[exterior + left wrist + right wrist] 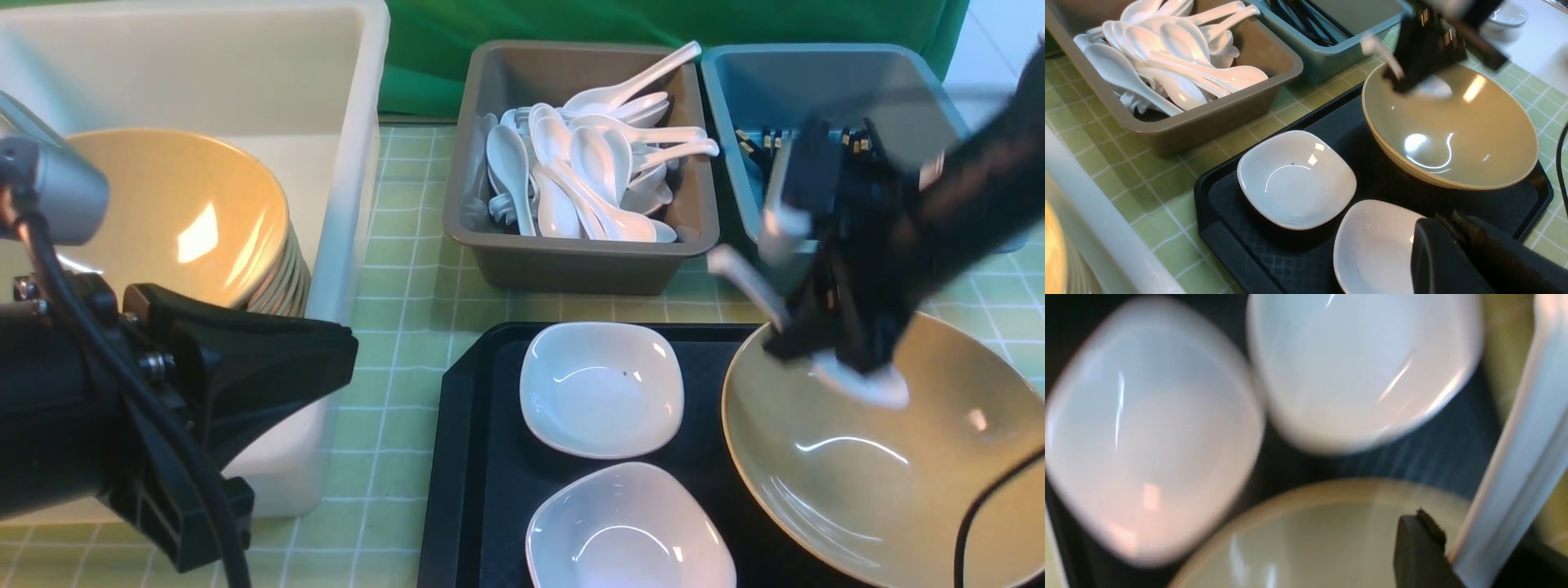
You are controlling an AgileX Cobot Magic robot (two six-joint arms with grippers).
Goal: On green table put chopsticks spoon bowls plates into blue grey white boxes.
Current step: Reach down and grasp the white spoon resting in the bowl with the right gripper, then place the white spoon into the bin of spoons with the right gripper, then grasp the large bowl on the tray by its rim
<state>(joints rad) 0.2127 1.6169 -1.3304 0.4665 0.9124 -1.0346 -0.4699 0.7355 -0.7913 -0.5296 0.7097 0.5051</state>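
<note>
The right claw (837,355) is clenched on the spoon (869,386), holding it tilted over the far rim of the tan bowl (882,482). The bowl sits on the black tray (473,457) beside two white plates (602,388). The left claw (331,351) is clenched, empty, beside the white box (351,204) on the green desk (408,327).
</note>
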